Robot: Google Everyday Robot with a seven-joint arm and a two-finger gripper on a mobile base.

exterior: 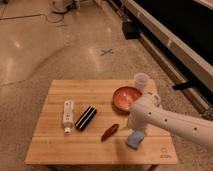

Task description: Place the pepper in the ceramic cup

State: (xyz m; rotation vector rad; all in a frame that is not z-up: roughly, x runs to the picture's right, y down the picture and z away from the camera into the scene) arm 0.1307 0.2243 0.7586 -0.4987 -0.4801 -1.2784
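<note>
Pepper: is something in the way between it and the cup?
Yes, the orange bowl sits between the pepper and the ceramic cup, so it likely has to be lifted over. The gripper hangs beside the pepper, with only bare table between them.

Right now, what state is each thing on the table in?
pepper: lying flat, not held.
bowl: upright, looks empty.
ceramic cup: upright, behind the bowl.
striped bar: lying flat.
white bottle: on its side.
blue pad: lying flat.
gripper: low over the blue pad, right of the pepper.
</note>
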